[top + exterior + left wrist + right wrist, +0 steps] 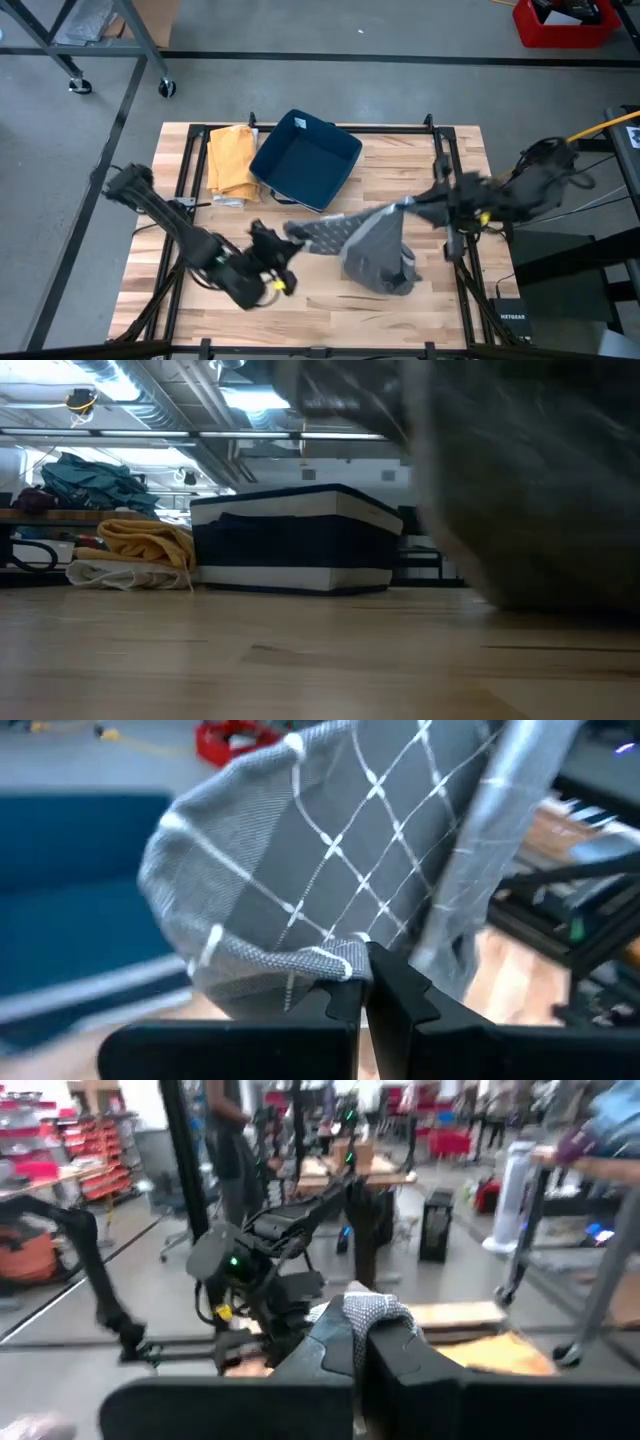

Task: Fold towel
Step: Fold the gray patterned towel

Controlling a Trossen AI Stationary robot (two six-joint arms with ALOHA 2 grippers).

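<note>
- Nearest the low camera, a dark blurred mass of the grey checked towel (520, 490) is seen filling the right side, hanging down to the wooden table (300, 660).
- The table (440, 300) is seen from above as a butcher-block top framed by dark rails.
- The towel (372, 245) is held up over the table's right-centre, stretched between both grippers; one corner is drawn toward the left, one toward the right, and the rest hangs down in loose folds.
- A navy fabric bin (305, 160) with a white band is set at the table's far centre, tilted at an angle; in the low view the bin (295, 540) is seen standing on the wood.
- A yellow cloth (230, 158) is laid just left of the bin, on top of a white cloth (230, 198) whose edge shows beneath; both are seen in the low view as a yellow heap (150, 540) over a white one (125, 573).
- The left gripper (290, 235) is found at the towel's left corner; in its wrist view the fingers (385, 985) are pressed together, pinching the towel's hem (320, 960).
- The right gripper (412, 207) is found at the towel's right corner; in its wrist view a tuft of towel (372, 1312) is pinched between the closed fingers (330, 1342).
- A red crate (565, 22) is seen on the floor beyond the table.
</note>
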